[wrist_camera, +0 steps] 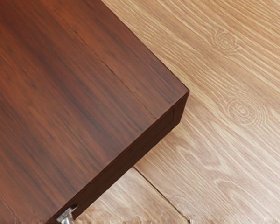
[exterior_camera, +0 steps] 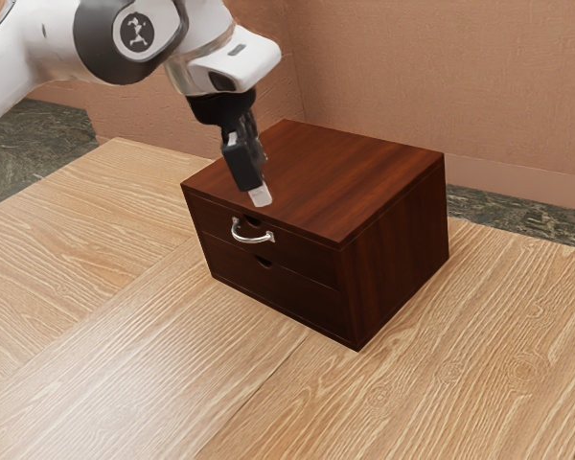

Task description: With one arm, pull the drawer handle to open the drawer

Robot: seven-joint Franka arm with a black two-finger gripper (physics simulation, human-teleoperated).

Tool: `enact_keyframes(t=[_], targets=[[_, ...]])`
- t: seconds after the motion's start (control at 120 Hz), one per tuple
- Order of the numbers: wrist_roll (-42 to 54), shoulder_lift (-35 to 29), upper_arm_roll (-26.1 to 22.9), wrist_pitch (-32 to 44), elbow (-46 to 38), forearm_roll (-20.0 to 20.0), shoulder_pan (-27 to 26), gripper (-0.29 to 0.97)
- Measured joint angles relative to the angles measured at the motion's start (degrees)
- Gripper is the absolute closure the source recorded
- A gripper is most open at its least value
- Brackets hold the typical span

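At the exterior view's left, the arm (exterior_camera: 125, 38) is being cut off by the frame, and its base is being left unseen. The gripper (exterior_camera: 259, 195) is being held tilted over the front edge of the cabinet (exterior_camera: 355, 177), just above the handle (exterior_camera: 251, 233) and apart from it. It is being seen edge-on, so its width cannot be told, nor whether the top is being touched. The handle is hanging on the drawer (exterior_camera: 292, 247), which is lying flush. The table (exterior_camera: 125, 335) is carrying the cabinet. In the wrist view, a cabinet (wrist_camera: 60, 93) corner is being shown against the table (wrist_camera: 233, 116), and the handle (wrist_camera: 65, 215) is being cut off.
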Motion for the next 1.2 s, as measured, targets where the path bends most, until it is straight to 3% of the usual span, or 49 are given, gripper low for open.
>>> enact_keyframes(t=[0.267,0.533,0.9,1.2], targets=[[17.2,0.7,0.1,3.3,-9.2,2.8,-0.6,0.0],[29.6,-5.1,0.3,9.1,-19.0,3.2,-1.2,0.0],[43.1,-5.4,5.9,12.0,-20.6,1.7,-0.5,0.0],[50.1,-5.8,6.6,13.4,-22.9,1.3,0.5,0.0]])
